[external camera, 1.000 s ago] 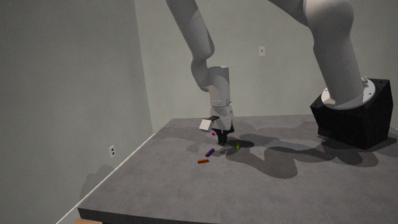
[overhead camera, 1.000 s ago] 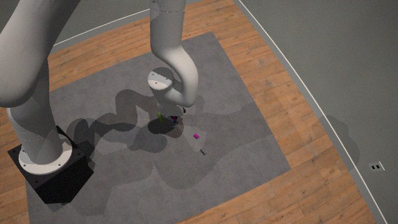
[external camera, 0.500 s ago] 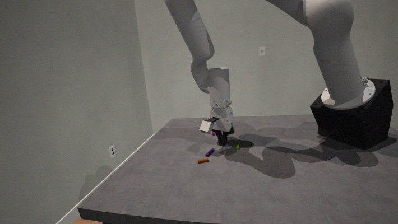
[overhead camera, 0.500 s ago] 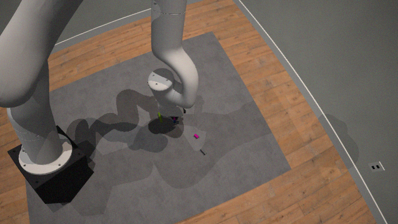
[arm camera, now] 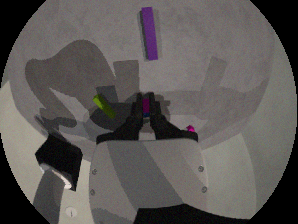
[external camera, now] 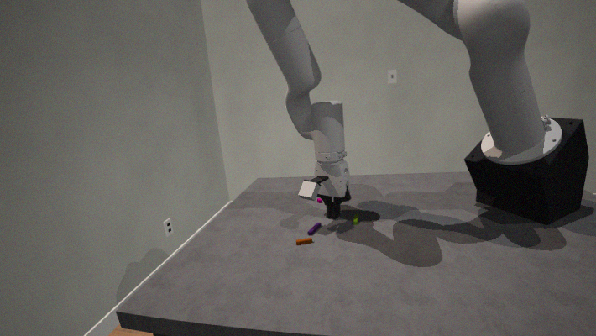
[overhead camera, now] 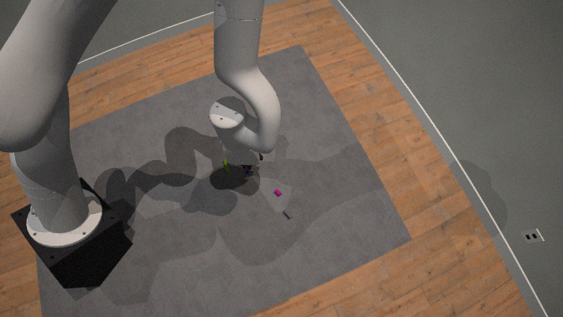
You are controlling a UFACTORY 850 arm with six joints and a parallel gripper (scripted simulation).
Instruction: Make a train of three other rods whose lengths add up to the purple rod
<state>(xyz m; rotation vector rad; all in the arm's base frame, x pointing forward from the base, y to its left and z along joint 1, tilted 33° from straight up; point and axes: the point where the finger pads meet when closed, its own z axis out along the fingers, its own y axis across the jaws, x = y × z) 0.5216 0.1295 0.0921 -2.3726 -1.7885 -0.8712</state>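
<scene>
In the top view, on the side nearest the base edge of the tabletop (overhead camera: 337, 238) (external camera: 252, 286) (arm camera: 200, 40), the lime rod (overhead camera: 226, 166) (external camera: 356, 220) (arm camera: 104, 106) is being left out, and its side is best being given a wide berth by the fingers.

Rightward of it, near the middle of the tabletop, the held magenta rod (overhead camera: 247, 168) (arm camera: 146, 104) is being pinched between the nearly closed fingers of the gripper (overhead camera: 248, 170) (external camera: 332, 217) (arm camera: 145, 100). The blue rod (overhead camera: 247, 172) (arm camera: 146, 115) is being seen right by its end; whether the two are touching cannot be told. Probably a blue, magenta and grey train is being built, so the pair is best being kept on one line, with the pinch being eased only once both are lying flat, and the lift being made straight up.

The purple rod (external camera: 314, 228) (arm camera: 149, 34) and the orange rod (external camera: 304, 241) are being kept apart, toward the exterior view's near left corner.

Toward the top view's lower right corner, the loose magenta rod (overhead camera: 277, 192) (external camera: 320, 201) (arm camera: 190, 129) is being left spare, while farther on, the grey rod (overhead camera: 287, 215) is still being needed: by judgement it is being turned along the line and slid up gently, lest its neighbour be pushed askew.
</scene>
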